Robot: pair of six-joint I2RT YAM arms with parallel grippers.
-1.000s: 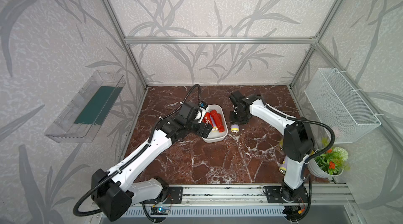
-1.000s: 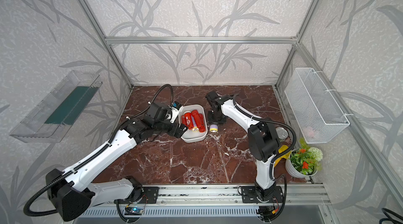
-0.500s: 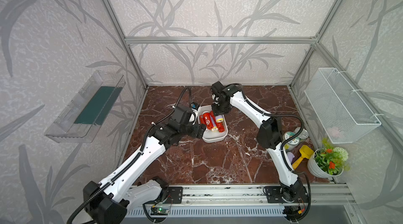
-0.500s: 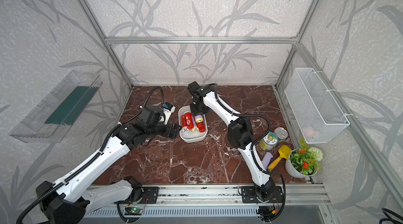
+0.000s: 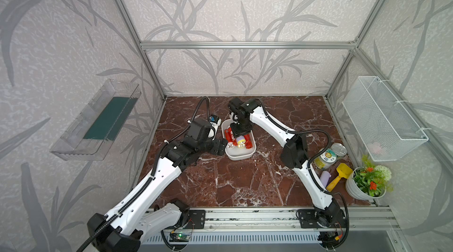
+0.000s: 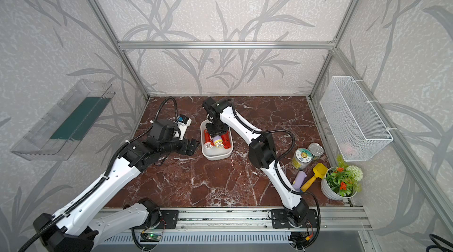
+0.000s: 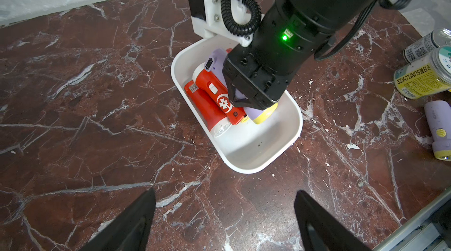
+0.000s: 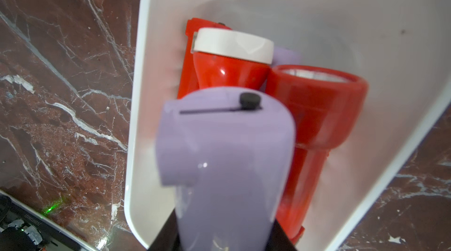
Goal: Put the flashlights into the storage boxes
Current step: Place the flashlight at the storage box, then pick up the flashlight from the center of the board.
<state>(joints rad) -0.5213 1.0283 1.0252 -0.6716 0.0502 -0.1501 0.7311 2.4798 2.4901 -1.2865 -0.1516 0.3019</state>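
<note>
The white storage box (image 5: 239,157) (image 6: 217,157) (image 7: 244,169) (image 8: 136,91) sits mid-table in both top views. Inside lie three red flashlights (image 7: 214,91) (image 8: 314,120) and a lavender one (image 7: 217,59). My right gripper (image 5: 241,133) (image 6: 217,133) (image 7: 253,100) hangs over the box, shut on a lavender flashlight (image 5: 240,139) (image 7: 262,115) (image 8: 224,152) with its yellow head pointing out. My left gripper (image 5: 220,145) (image 6: 191,146) (image 7: 224,192) stands open and empty just left of the box. Another lavender flashlight (image 5: 324,179) (image 6: 299,181) (image 7: 439,132) lies at the right.
At the right edge stand a labelled jar (image 5: 324,158), a tin can (image 5: 339,149), a yellow toy shovel (image 5: 339,176) and a flower pot (image 5: 367,184). A wire basket (image 5: 382,118) hangs on the right wall, a clear bin (image 5: 98,120) on the left.
My right gripper has carried the lavender flashlight from the table right of the box to above it. My left gripper has drawn back from the box's left rim.
</note>
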